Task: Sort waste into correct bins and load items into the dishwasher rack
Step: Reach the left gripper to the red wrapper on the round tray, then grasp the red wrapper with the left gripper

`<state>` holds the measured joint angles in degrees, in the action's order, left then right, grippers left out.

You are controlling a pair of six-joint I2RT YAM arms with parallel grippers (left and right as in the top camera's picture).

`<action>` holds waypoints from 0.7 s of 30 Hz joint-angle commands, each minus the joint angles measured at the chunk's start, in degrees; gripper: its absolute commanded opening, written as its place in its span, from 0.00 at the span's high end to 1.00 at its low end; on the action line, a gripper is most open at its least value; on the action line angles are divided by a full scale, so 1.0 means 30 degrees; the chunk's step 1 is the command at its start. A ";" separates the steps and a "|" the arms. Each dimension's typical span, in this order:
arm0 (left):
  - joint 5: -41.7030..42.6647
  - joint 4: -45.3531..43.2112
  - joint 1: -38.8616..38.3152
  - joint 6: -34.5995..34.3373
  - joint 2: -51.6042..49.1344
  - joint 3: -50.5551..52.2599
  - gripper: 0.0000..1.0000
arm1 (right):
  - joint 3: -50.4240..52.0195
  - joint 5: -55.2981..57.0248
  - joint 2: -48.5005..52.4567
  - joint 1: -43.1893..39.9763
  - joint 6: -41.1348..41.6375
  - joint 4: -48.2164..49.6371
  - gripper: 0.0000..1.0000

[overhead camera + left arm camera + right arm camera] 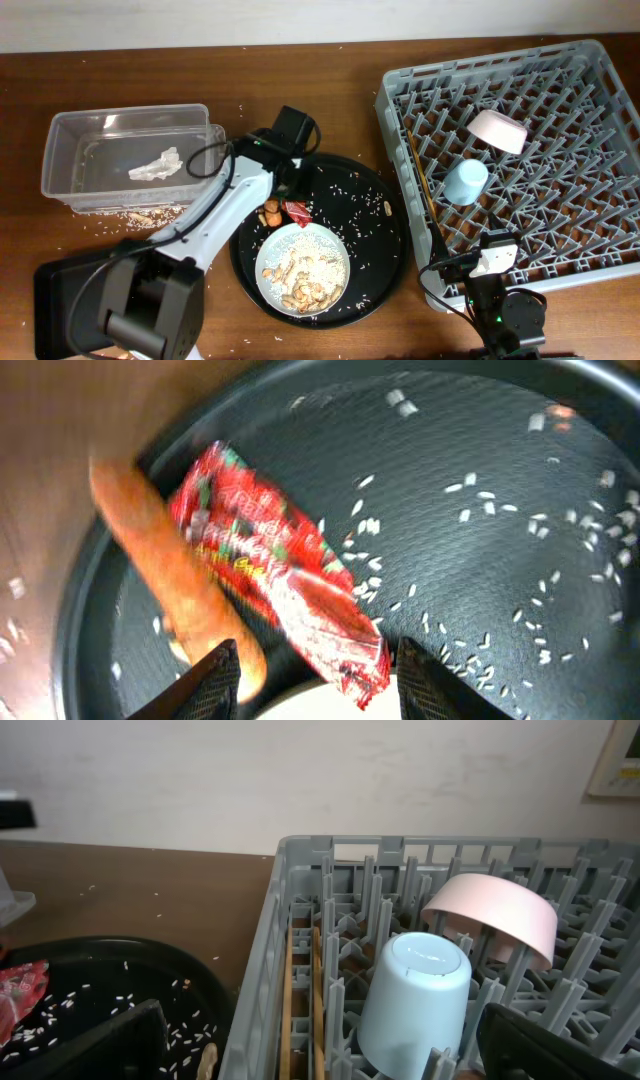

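Since the wrapper (280,565) lies against the carrot (165,560) on the round tray (500,480), I hang my left gripper (318,670) over its lower end. The jaws are wide apart and straddle it, with nothing pinched, but the carrot's end reaches in too. Tissue (155,165) sits in the tub (100,150). Cup (466,181) and bowl (498,131) sit in the rack (560,200). Right gripper (330,1050) rests at its corner, spread and empty.

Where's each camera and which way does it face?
Overhead: above table, looking down on round black tray, dishwasher rack, clear tub; left arm, right arm visible.
Left wrist: low over tray, facing down at red wrapper, carrot; jaws at bottom.
Right wrist: at rack's edge, facing level toward blue cup, pink bowl; jaws at bottom.
Shared: both wrists see the tray.
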<state>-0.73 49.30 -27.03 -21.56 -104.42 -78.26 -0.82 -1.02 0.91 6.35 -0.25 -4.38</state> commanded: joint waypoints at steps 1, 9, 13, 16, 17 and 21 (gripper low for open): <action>0.0022 0.0029 0.0044 -0.4481 -0.0211 -0.0138 0.51 | 0.0168 -0.0095 -0.0160 -0.0124 0.0095 0.0029 0.02; 0.2011 -0.0087 0.0044 -0.8714 -0.1333 -0.0138 0.50 | 0.0168 -0.0095 -0.0160 -0.0124 0.0095 0.0029 0.02; 0.1894 -0.0058 0.0080 -1.0965 -0.2200 0.0117 0.43 | 0.0168 -0.0095 -0.0160 -0.0124 0.0095 0.0029 0.02; 0.1843 -0.0160 0.0080 -1.1533 -0.2871 0.0146 0.43 | 0.0168 -0.0095 -0.0160 -0.0124 0.0095 0.0029 0.02; 0.1588 -0.0277 0.0080 -1.1533 -0.3060 0.0146 0.43 | 0.0168 -0.0095 -0.0160 -0.0124 0.0095 0.0029 0.02; 0.0590 -0.0692 0.0080 -1.1591 -0.3548 0.0146 0.42 | 0.0168 -0.0095 -0.0160 -0.0124 0.0095 0.0029 0.02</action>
<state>3.64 48.29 -26.98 -54.33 -113.34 -78.19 -0.82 -1.02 0.91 6.35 -0.21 -4.38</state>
